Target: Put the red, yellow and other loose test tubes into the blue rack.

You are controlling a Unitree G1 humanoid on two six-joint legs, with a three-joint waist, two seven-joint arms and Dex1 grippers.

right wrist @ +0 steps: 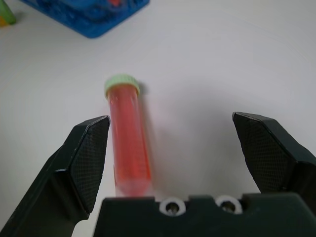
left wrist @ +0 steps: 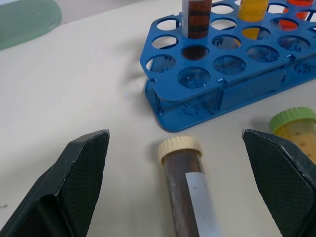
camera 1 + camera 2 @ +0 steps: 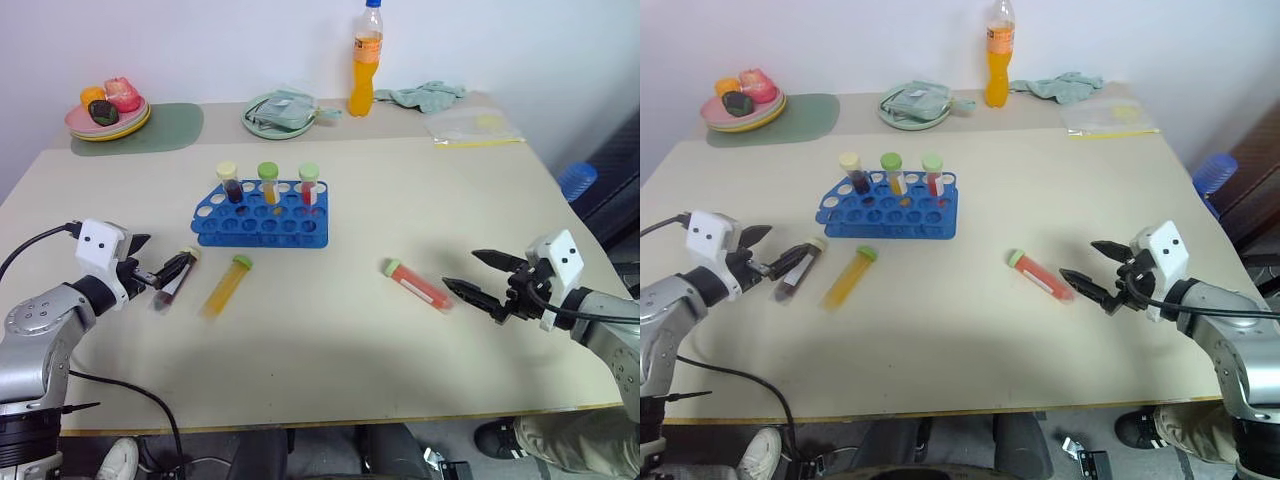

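The blue rack stands mid-table with three capped tubes upright in its back row: maroon, yellow and red. Three loose test tubes lie on the table. A maroon one with a cream cap lies below and ahead of the spread fingers of my open left gripper, which do not touch it. A yellow tube rests just to its right. At the right, a red tube with a pale green cap lies just ahead of the fingers of my open right gripper.
Along the back edge are a plate of toy fruit on a green mat, a green dish with a cloth, a tall orange drink bottle, a teal rag and a plastic bag.
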